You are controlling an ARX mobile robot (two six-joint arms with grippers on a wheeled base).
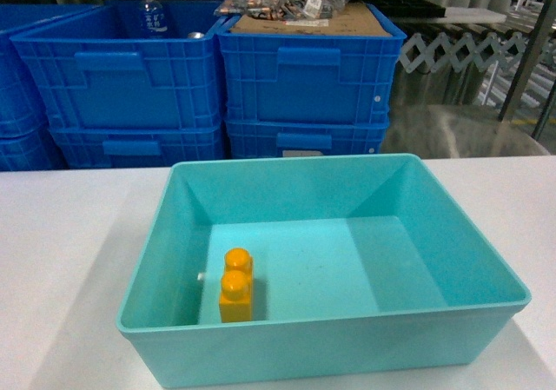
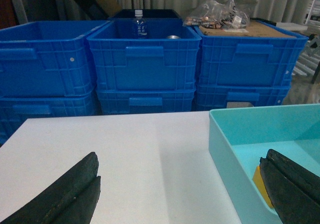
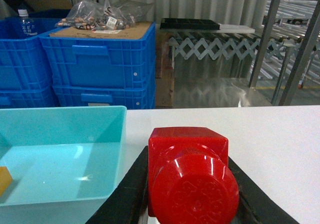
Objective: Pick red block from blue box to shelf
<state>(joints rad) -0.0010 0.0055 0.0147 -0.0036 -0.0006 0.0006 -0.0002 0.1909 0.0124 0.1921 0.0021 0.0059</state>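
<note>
Red block (image 3: 189, 174), glossy, round stud facing the camera, sits clamped in the right gripper (image 3: 190, 194); embossed stud marks unreadable. Left gripper (image 2: 180, 194) gapes.

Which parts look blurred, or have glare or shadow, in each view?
Head: soft shadow left of the blue box. Left wrist: the gripper fingers are dark and blurred. Right wrist: the red block, very close, is soft with glare on its stud; the background is sharper.

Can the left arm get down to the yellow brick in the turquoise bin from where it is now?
Probably yes. The left pincer is open, pointing forward well above the table, and the yellow brick lies just inside the bin's near wall, by the right finger. Nothing covers it, though that wall is close.
</note>
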